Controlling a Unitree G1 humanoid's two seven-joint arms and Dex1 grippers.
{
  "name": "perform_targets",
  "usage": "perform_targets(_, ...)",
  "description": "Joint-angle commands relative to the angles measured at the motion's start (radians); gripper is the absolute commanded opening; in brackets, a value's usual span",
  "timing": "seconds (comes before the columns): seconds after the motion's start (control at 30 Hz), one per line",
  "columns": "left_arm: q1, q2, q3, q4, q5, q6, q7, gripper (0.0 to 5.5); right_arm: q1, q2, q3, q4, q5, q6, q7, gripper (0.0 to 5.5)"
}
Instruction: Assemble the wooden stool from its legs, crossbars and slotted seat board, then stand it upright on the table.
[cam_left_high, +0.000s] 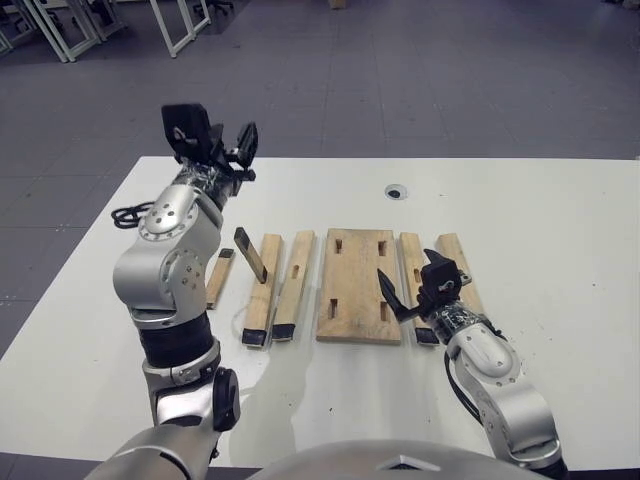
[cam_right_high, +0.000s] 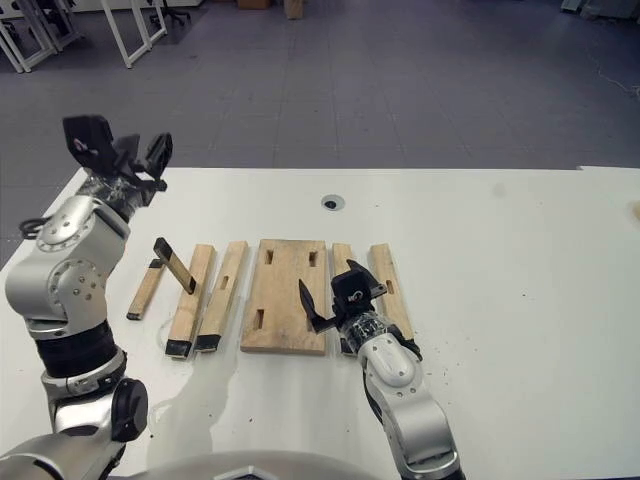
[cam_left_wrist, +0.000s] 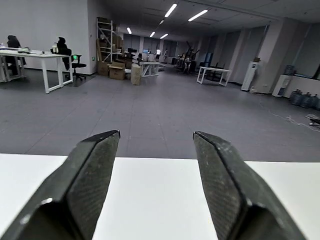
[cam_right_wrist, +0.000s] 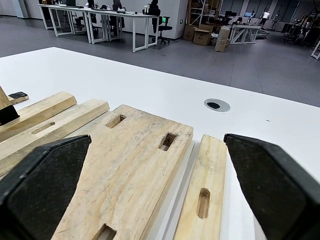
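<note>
The slotted seat board (cam_left_high: 358, 285) lies flat in the middle of the table. Two legs (cam_left_high: 263, 290) (cam_left_high: 294, 285) lie side by side to its left and two more legs (cam_left_high: 413, 262) (cam_left_high: 457, 262) to its right. A short crossbar (cam_left_high: 251, 254) stands tilted on the leftmost leg, and another crossbar (cam_left_high: 220, 278) lies flat farther left. My left gripper (cam_left_high: 215, 145) is raised over the table's far left part, open and empty. My right gripper (cam_left_high: 415, 290) hovers open just above the board's near right edge; its wrist view has the board (cam_right_wrist: 125, 165) and a slotted leg (cam_right_wrist: 205, 195) between its fingers.
A round grommet hole (cam_left_high: 397, 191) sits in the white table (cam_left_high: 560, 300) behind the parts. A black cable (cam_left_high: 125, 215) loops out from my left arm. Bare table extends to the right and along the front. Desks and chairs stand far off in the room.
</note>
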Motion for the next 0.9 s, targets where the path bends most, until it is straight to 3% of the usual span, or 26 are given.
perform_targets(0.03, 0.278, 0.002, -0.037, -0.277, 0.002, 0.098, 0.028, 3.34, 0.008, -0.001, -0.019, -0.006, 0.004, 0.010, -0.001, 4.91)
perform_targets(0.17, 0.647, 0.028, -0.140, -0.469, 0.047, -0.007, -0.025, 4.03, 0.025, -0.001, -0.028, -0.015, 0.004, 0.009, -0.004, 4.91)
perform_targets(0.23, 0.772, 0.017, -0.191, -0.496, 0.060, -0.039, -0.033, 4.03, 0.025, -0.002, -0.028, -0.015, 0.004, 0.010, -0.002, 4.91)
perform_targets(0.4, 0.958, 0.083, -0.242, -0.325, 0.218, -0.232, -0.046, 4.03, 0.016, -0.009, -0.032, -0.007, 0.004, 0.009, 0.010, 4.91)
perform_targets(0.53, 0.981, 0.088, -0.241, -0.156, 0.267, -0.348, -0.075, 4.03, 0.009, -0.011, -0.033, -0.004, 0.003, 0.009, 0.014, 4.91)
perform_targets(0.9, 0.940, 0.068, -0.290, -0.014, 0.252, -0.310, -0.131, 4.03, -0.007, -0.014, -0.035, 0.006, 0.002, 0.011, 0.019, 4.91)
